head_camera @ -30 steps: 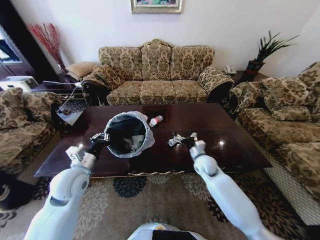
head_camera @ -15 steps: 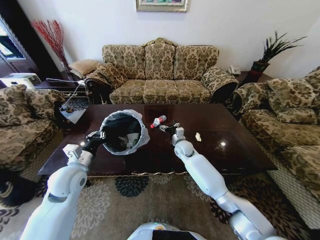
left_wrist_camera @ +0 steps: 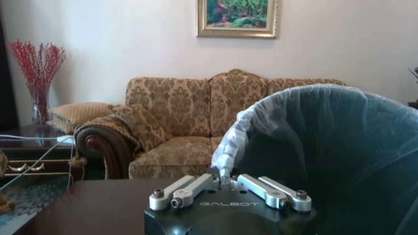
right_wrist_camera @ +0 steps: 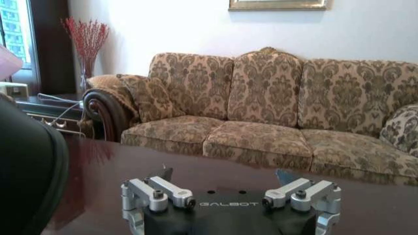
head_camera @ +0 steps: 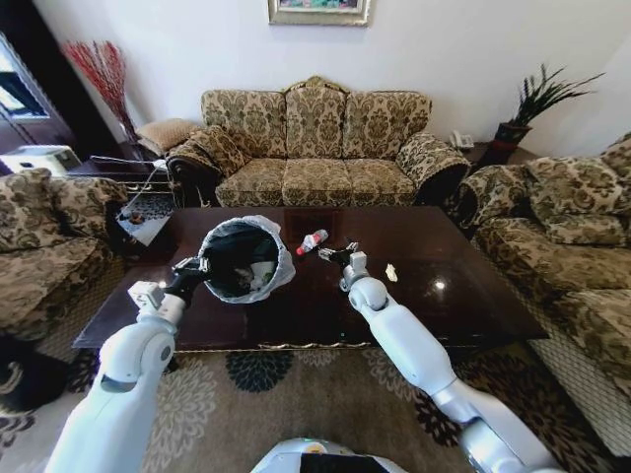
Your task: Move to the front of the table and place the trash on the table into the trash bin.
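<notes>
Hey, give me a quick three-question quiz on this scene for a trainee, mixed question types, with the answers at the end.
1. True or false: the left tool is shut on the rim of the trash bin.
2. Which lies closest to the right tool? A: the bottle with the red cap. B: the vase of red twigs. C: the potted plant.
3. Fill in: the right tool's jaws stand ___, with nothing between them.

Key: 1 true; 2 A; 3 open.
</notes>
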### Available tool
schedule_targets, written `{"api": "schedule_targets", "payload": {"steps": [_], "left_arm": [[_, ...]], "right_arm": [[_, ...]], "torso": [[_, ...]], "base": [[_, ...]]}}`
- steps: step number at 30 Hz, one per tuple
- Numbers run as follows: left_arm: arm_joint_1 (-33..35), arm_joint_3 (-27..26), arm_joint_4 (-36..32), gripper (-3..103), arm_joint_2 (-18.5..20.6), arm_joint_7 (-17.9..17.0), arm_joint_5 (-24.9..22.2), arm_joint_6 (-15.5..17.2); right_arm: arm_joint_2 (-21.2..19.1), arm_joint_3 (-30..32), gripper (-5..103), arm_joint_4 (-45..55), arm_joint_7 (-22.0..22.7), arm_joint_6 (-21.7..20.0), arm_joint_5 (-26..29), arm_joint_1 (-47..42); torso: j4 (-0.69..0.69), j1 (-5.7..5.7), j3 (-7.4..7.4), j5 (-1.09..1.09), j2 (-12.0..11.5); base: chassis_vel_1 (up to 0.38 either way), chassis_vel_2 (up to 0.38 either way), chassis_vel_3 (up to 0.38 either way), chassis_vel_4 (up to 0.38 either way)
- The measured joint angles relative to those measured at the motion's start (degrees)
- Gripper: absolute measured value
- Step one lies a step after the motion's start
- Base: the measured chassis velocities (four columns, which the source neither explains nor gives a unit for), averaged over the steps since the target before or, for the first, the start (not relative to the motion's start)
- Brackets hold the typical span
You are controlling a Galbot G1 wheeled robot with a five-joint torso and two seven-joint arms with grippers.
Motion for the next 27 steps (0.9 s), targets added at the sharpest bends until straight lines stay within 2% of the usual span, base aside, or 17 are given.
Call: {"api": "schedule_targets", "payload": {"steps": [8, 18, 20, 23, 27], "left_arm": [[-0.03, -0.19, 0.13, 0, -0.16, 0.07, -0.01, 0.8], [-0.42, -0.13, 1.27, 0, -0.48, 0.72, 0.17, 0.81], [-0.64, 0.06, 1.62, 0, -0.48, 0.62, 0.26, 0.59], [-1.16, 0.57, 1.83, 0, -0.13, 0.4, 0.33, 0.45], [-1.57, 0.79, 2.03, 0, 0.02, 0.38, 0.31, 0.37]], "right_arm": [[0.61, -0.32, 100, -0.43, 0.87, -0.09, -0.04, 0.29], [3.21, -0.52, 100, -2.86, 3.14, -0.28, 2.44, -0.06], [4.31, -0.38, 100, -4.11, 4.14, -0.56, 3.68, 0.0], [7.77, -0.58, 100, -8.46, 8.92, -1.75, 7.03, 1.64], [10.52, -0.96, 100, -12.55, 10.43, -1.93, 7.37, 3.26]], "torso": [[-0.01, 0.1, 0.03, 0.02, -0.02], [0.02, -0.06, -0.03, 0.0, 0.01], [0.02, -0.05, -0.02, 0.01, 0.01], [0.03, 0.02, 0.01, -0.01, 0.0], [0.01, 0.06, 0.02, -0.01, -0.01]], "base": [[-0.179, 0.186, 0.177, -0.166], [0.016, 0.046, 0.034, 0.044], [0.09, 0.012, 0.015, 0.112], [0.034, 0.032, 0.025, 0.026], [0.003, 0.013, 0.015, -0.005]]}}
